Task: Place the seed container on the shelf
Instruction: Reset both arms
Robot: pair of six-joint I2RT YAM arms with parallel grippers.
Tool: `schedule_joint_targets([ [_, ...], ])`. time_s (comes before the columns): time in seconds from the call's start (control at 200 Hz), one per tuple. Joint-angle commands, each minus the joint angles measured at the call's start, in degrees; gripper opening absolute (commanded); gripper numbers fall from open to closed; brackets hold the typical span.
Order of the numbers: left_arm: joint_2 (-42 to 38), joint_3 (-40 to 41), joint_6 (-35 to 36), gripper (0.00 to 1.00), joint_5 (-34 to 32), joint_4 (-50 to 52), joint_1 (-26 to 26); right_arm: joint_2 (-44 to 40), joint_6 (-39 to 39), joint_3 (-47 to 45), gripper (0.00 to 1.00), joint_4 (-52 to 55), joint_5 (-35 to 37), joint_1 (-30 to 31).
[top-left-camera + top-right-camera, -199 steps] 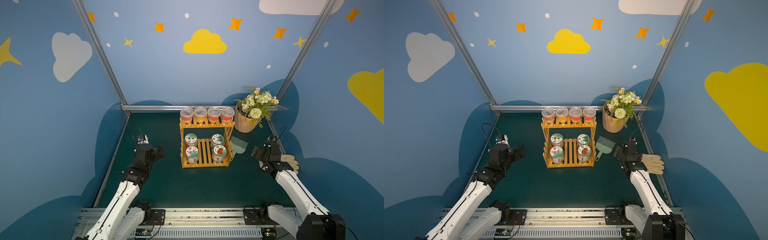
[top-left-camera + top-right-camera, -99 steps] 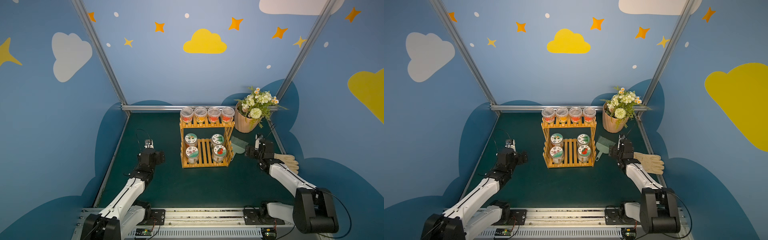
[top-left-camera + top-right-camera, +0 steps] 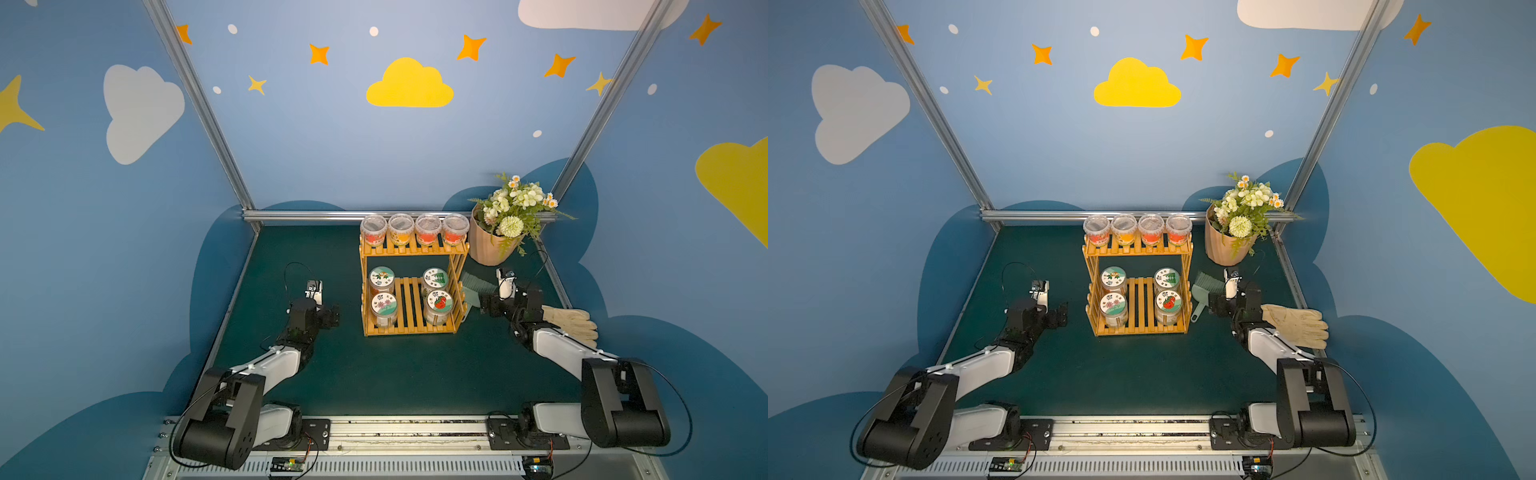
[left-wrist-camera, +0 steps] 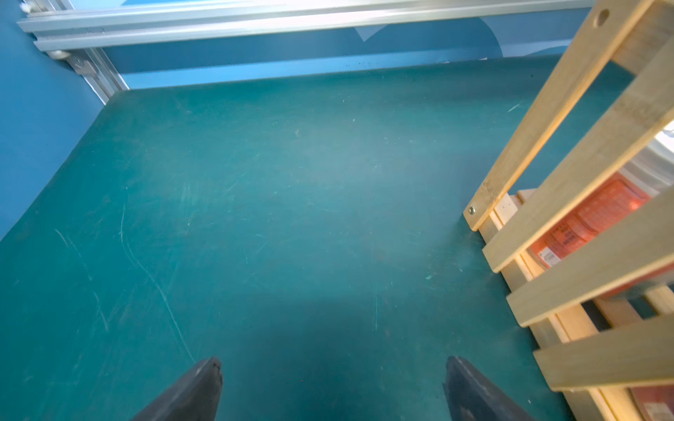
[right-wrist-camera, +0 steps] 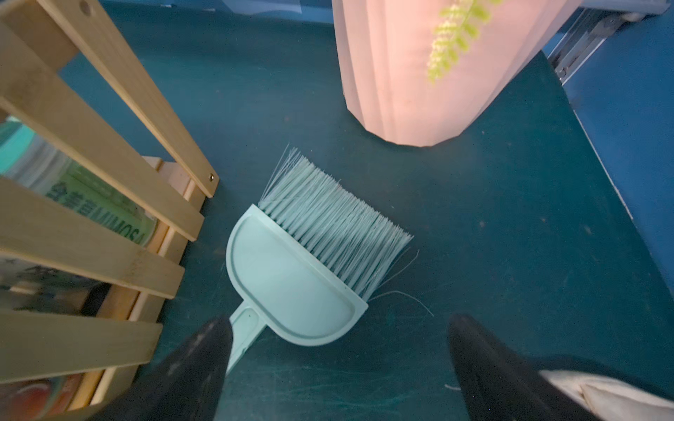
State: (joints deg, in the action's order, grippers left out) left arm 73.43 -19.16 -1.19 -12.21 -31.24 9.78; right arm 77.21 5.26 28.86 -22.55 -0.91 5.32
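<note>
Left arm: elbow folded back by the front rail, forearm reaching forward. The left end effector (image 4: 332,368) sits low over the surface (image 3: 374,374), left of the shelf (image 3: 409,329) and apart from it. Jaws spread wide, nothing in them.

The shelf stands mid-surface, toward the back edge. All seed containers are on it:
- four clear-lidded seed containers (image 3: 400,226) in a row on the top tier
- four printed-lid seed containers (image 3: 383,305) on the lower tier, two per side, bare slats between

Right of the shelf, a teal hand brush (image 5: 291,277) lies flat, bristles toward the back, handle near the shelf's right side. A flowerpot (image 3: 486,251) with flowers is in the back right corner.

Right arm: same folded pose. The right end effector (image 5: 339,328) is low, just beside the brush handle, jaws wide apart and gripping nothing. Can't tell if a finger touches the handle. Pale work gloves (image 3: 569,322) lie at the right edge, beside the forearm.

The surface is dark green and scuffed. An aluminium frame (image 3: 332,215) runs along the back edge. Blue walls (image 3: 332,145) carry painted clouds and stars.
</note>
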Motion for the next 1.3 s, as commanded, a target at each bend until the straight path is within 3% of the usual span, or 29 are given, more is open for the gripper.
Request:
schedule_joint_targets([
  [0.0, 0.03, -1.03, 1.77, 1.0, -2.6, -5.48, -0.37, 1.9, -0.73, -3.73, 0.98, -10.65, 1.77, -0.79],
  [0.135, 3.24, 0.37, 4.35, 1.0, -1.81, -12.35, -1.83, 3.77, 1.28, -3.53, 0.98, -11.67, 0.32, -0.08],
  [0.275, 7.29, 1.37, 3.56, 1.0, 4.36, -18.61, -6.2, 5.65, -0.25, -2.6, 0.98, -11.26, 1.42, -0.82],
  [0.41, 14.36, 2.1, 4.33, 1.0, 11.36, -25.97, -7.85, 8.25, -2.53, -4.66, 0.98, -19.57, 5.56, -0.4],
  [0.466, 15.68, 1.51, 3.49, 1.0, 10.28, -26.89, -8.13, 7.55, -2.6, -3.51, 0.98, -16.4, 5.76, -0.36],
  [0.566, 15.2, -3.06, -1.11, 1.0, 3.69, -17.28, -9.7, 7.51, -2.24, -2.25, 0.98, -12.8, 5.71, -0.57],
  [1.296, 14.67, -2.68, -0.39, 1.0, 2.98, -17.32, -9.26, 7.33, -3.94, -2.21, 0.98, -12.22, 7.44, -1.21],
])
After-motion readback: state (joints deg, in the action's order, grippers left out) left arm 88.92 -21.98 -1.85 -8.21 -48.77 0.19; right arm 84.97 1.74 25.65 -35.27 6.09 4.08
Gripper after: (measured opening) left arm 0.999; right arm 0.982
